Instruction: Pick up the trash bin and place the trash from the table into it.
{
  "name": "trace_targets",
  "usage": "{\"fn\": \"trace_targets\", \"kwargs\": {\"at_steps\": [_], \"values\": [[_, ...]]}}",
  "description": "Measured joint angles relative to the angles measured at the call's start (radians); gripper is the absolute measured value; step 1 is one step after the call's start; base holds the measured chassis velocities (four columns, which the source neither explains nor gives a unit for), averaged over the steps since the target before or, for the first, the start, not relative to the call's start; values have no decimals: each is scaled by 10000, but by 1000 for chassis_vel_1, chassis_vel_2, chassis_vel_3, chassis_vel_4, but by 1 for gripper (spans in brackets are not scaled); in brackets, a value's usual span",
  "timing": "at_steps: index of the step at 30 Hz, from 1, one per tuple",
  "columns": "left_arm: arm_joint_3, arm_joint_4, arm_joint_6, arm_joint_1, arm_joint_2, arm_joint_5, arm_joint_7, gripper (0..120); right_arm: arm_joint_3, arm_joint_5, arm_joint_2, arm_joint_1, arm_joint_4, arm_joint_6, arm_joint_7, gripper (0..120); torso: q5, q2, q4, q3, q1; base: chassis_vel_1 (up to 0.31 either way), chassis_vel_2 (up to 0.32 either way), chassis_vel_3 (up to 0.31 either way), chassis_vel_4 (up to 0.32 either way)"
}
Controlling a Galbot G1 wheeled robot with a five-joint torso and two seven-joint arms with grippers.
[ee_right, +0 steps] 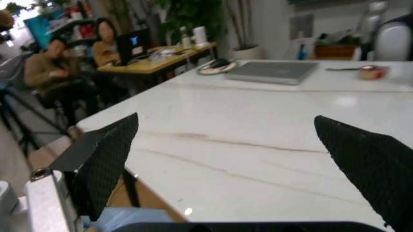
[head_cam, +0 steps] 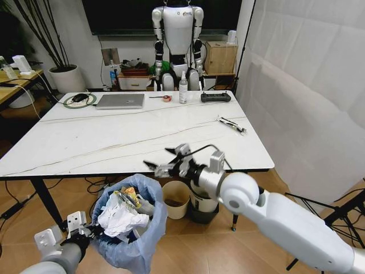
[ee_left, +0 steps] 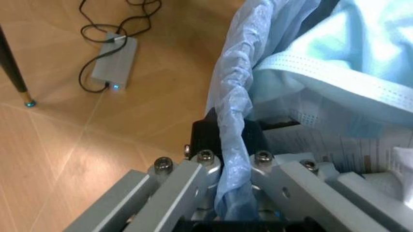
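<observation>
The left gripper point(ee_left: 235, 193) is clamped on the rim of the small trash bin lined with crinkly light-blue plastic point(head_cam: 130, 228), held below the white marble-look table's point(head_cam: 114, 140) near edge. The right gripper point(head_cam: 166, 160) hovers over that edge, jaws wide apart (its wrist view confirms the gap). Crumpled white trash point(head_cam: 121, 218) fills the bin.

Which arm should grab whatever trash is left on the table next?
The right, probably. The right tool is open, holds nothing and hovers at the table's near edge, above the trash bin. The left tool is shut on the bin's bag rim, holding it beside the table. A small piece lies near the table's right edge.
</observation>
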Motion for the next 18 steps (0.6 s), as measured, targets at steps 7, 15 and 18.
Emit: {"fn": "trace_targets", "kwargs": {"at_steps": [7,15,18], "values": [[148,32,7,-95,33,33,27,0,1960,-414,-301,-1089,-700,567,404,100,0,-1,0,0,0,0,0,0,0],[183,-39,10,-62,69,201,142,0,4389,-1295,-328,-3296,-1427,906,1135,100,1,0,-4,0,-2,0,0,0,0],[178,-23,-6,-65,40,260,173,0,4893,-1294,-284,-3854,-1425,1249,993,100,3,0,-3,0,-2,0,0,0,0]]}}
